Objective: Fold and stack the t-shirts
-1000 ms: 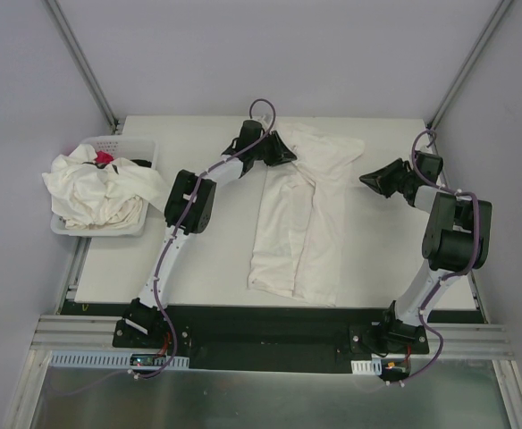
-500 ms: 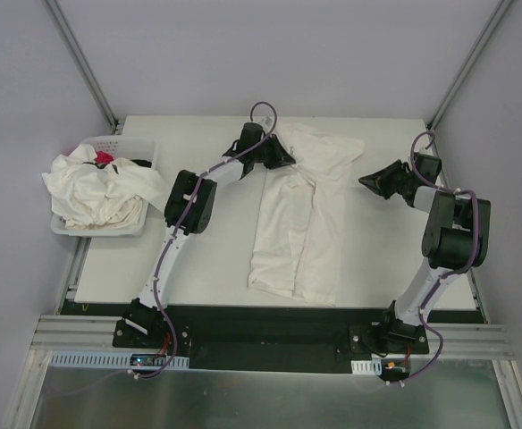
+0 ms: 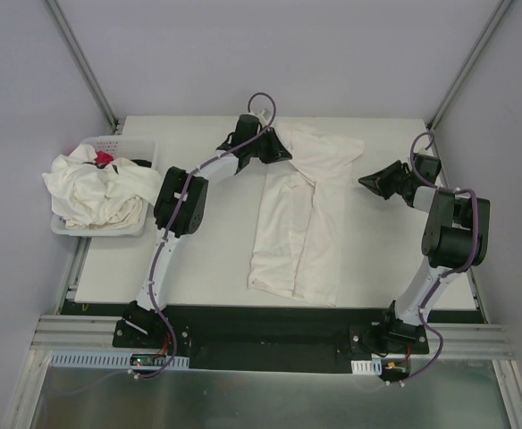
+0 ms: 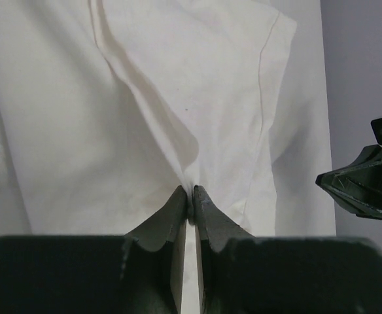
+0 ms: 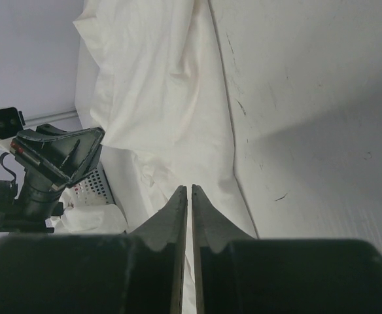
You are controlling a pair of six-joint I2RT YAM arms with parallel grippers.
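Fabric sits pinched in the closed jaws of your left gripper [image 4: 191, 196], drawn into a soft ridge near the far left shoulder of the thin off-white short-sleeved cotton t-shirt [image 3: 301, 223]. The shirt lies lengthwise mid-table as a narrow, creased panel, likely held there for the next fold. Your right gripper [image 3: 366, 182] hovers near the shirt's right edge over the pale matte table [image 3: 207, 259], jaws shut on nothing visible, while more crumpled off-white shirts [image 3: 96, 188] fill the white perforated plastic basket [image 3: 127, 143] at left.

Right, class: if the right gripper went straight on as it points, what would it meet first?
Probably the shirt on the table: the shut right gripper points at its edge, though its height is unclear.
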